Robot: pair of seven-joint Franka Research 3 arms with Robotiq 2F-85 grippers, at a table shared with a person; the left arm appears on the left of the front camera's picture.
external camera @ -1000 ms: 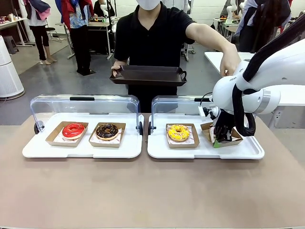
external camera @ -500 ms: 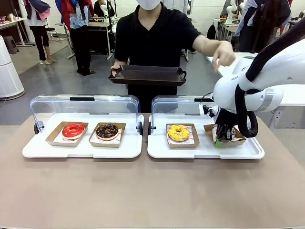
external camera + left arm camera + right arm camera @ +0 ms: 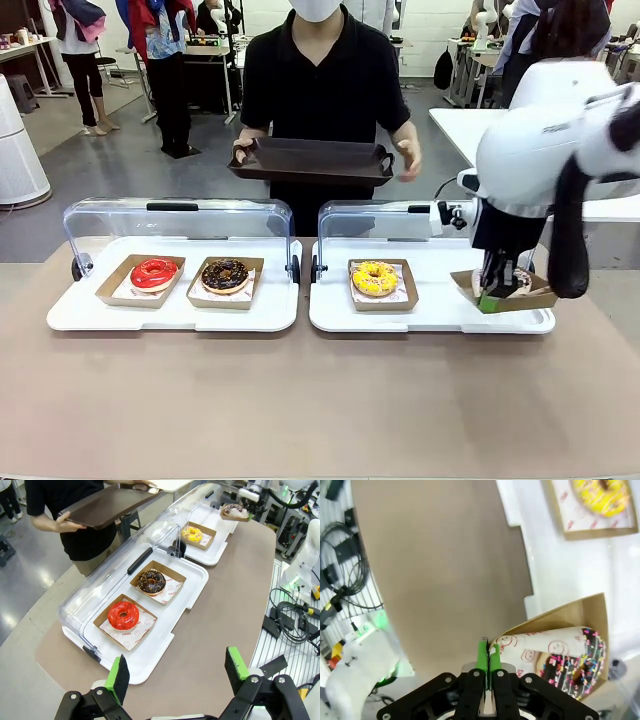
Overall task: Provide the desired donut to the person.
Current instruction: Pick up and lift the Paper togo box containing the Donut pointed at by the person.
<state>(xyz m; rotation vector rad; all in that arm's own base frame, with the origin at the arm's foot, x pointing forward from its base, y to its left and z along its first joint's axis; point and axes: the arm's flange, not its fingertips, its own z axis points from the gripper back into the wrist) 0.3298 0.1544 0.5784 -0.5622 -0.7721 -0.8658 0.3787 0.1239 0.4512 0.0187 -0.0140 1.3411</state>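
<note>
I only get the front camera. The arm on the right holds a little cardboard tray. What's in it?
Observer: A chocolate donut with coloured sprinkles, lying on printed paper.
Operator: How does the arm grip it?
Observer: The right gripper is shut on one corner of the cardboard tray, its green pads pinched together there.
Operator: And the other arm?
Observer: The left gripper is open above the brown table, looking towards the red donut.
</note>
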